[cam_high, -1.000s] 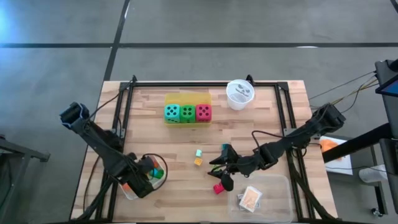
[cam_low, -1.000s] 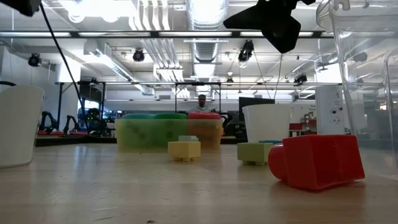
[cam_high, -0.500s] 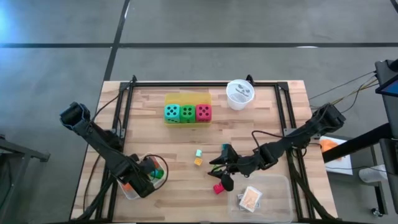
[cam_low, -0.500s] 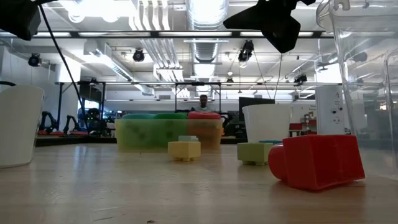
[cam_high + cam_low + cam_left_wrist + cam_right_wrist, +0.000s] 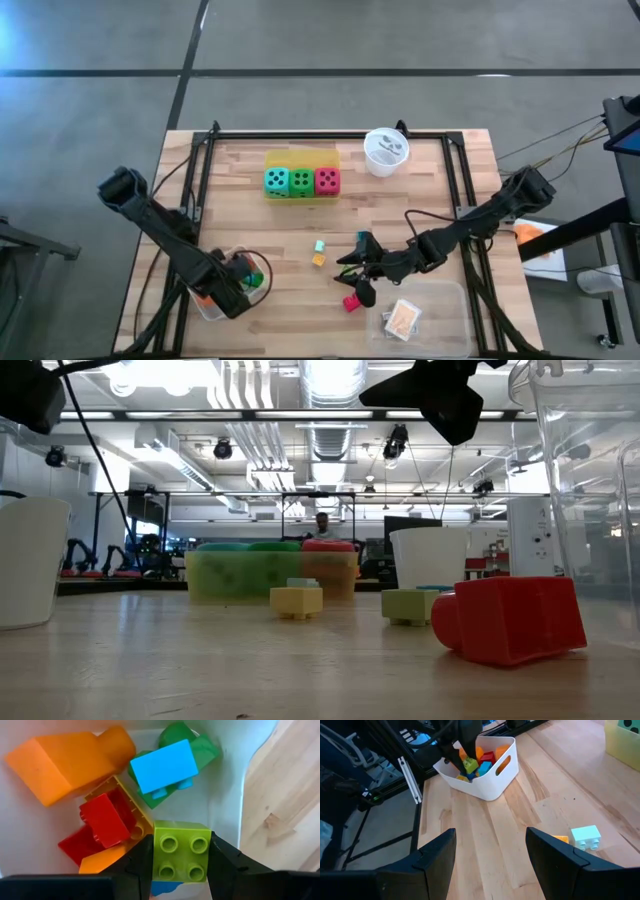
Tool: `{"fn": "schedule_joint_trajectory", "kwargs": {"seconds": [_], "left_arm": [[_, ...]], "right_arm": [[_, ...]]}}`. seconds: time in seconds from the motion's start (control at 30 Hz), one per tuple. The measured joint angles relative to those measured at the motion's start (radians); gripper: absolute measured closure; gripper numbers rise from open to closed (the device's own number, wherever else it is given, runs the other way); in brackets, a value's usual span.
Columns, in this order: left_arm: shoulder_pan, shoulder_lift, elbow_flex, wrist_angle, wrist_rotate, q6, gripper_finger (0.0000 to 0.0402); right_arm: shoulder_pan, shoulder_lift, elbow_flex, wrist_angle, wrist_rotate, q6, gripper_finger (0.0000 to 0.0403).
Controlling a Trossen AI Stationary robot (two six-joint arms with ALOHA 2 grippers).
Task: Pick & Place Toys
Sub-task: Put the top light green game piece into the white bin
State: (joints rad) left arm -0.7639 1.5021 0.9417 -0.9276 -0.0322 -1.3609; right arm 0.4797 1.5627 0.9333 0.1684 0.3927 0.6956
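I have the left pincer (image 5: 181, 857) clamped on a lime-green block (image 5: 181, 851), one finger on each side of it, studs facing the wrist camera, held just over the white tray (image 5: 487, 790) at the near left corner of the tabletop (image 5: 420, 200). Below the block, inside the tray, lie an orange block (image 5: 60, 760), a blue block (image 5: 164, 766) on top of a darker green one (image 5: 200, 747), and a red block (image 5: 106, 820) resting on a yellow piece (image 5: 117, 787). From my right wrist camera I see the same grip from farther off, the lime block poised above the heap of colours in the tray. My right pincer (image 5: 490, 855) hangs spread open and holds nothing, hovering above the tabletop near its middle right. Just beside it from above sit a red block (image 5: 351, 302), a small orange block (image 5: 318, 260) and a pale teal block (image 5: 319, 246), the last two touching or nearly so. A clear tray (image 5: 440, 315) at the near right holds playing cards (image 5: 402, 318). Farther back, a teal die (image 5: 276, 181), a green die (image 5: 301, 182) and a red die (image 5: 327, 181) stand in a row in a yellow tray (image 5: 300, 158), with a round white cup (image 5: 386, 152) to their right.
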Motion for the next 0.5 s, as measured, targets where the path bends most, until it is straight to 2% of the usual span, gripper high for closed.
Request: {"fn": "schedule_joint_trajectory", "kwargs": {"seconds": [0.5], "left_arm": [[0.001, 0.067, 0.0, 0.026, 0.026, 0.06, 0.0274]], "right_arm": [[0.0, 0.001, 0.0, -0.001, 0.0, 0.0, 0.0168]]}}
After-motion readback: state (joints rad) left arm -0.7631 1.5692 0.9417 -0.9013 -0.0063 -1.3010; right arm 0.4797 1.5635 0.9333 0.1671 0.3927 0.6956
